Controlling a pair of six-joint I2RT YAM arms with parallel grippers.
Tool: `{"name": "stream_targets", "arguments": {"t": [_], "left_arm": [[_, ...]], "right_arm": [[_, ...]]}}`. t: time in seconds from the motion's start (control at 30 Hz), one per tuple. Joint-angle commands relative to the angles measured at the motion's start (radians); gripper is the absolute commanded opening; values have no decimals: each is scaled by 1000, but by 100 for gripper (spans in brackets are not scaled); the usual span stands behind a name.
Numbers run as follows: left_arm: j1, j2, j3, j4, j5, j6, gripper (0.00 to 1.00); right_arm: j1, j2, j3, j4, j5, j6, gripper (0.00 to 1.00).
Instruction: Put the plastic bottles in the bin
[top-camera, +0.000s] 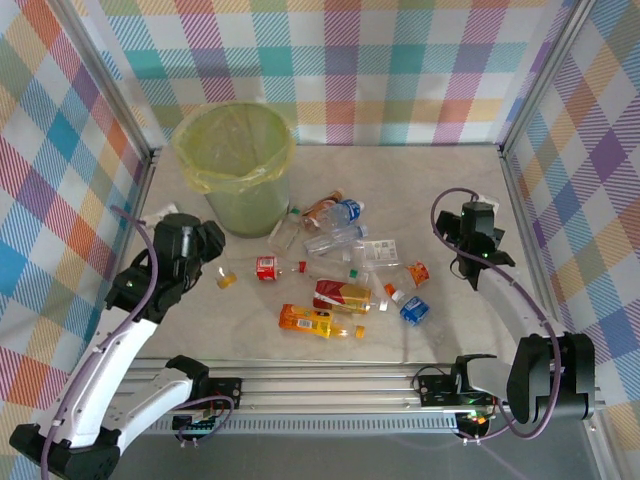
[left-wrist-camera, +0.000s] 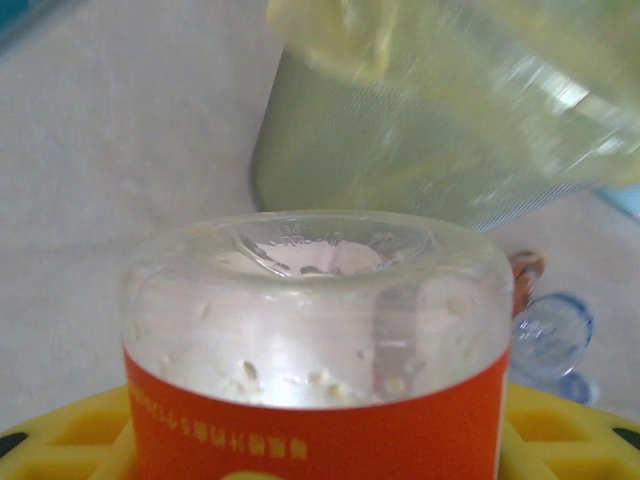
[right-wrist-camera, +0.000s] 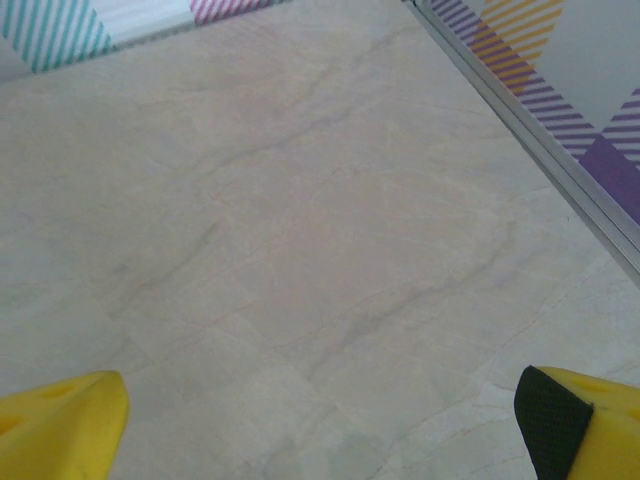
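Observation:
The bin (top-camera: 240, 165), a pale-green bucket lined with a yellow-green bag, stands at the back left and looms blurred in the left wrist view (left-wrist-camera: 430, 130). My left gripper (top-camera: 220, 268) hovers just in front of it, shut on a clear plastic bottle with an orange label (left-wrist-camera: 315, 330), whose base faces the camera between the yellow fingers (left-wrist-camera: 60, 440). Several more plastic bottles lie mid-table, among them a red-labelled one (top-camera: 267, 267), an orange one (top-camera: 315, 321) and a blue-labelled one (top-camera: 414, 310). My right gripper (top-camera: 476, 235) is open over bare table (right-wrist-camera: 320, 430).
A blue-tinted bottle (left-wrist-camera: 555, 335) lies right of the held one, close to the bin. Checked walls enclose the table on three sides, with a metal rail (right-wrist-camera: 540, 150) along the right wall. A rail (top-camera: 330, 385) runs along the near edge.

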Motion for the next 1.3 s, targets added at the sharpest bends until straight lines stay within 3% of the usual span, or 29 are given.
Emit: {"name": "stream_targets", "arguments": {"t": [0.0, 0.3, 0.6, 0.8, 1.07, 1.27], "left_arm": [[-2, 47, 127, 38, -85, 123, 40], [129, 302, 551, 125, 33, 287, 38], [294, 652, 921, 153, 266, 299, 35], [344, 841, 1046, 204, 403, 290, 33], [347, 1044, 1203, 219, 544, 288, 32], [343, 1122, 1231, 227, 583, 290, 32]], "right_arm": [[6, -26, 67, -69, -22, 31, 100], [5, 14, 210, -223, -77, 110, 100], [20, 6, 324, -391, -79, 161, 100], [34, 4, 388, -504, -90, 170, 100], [79, 5, 426, -569, -85, 170, 100], [89, 10, 461, -612, -86, 166, 100]]}}
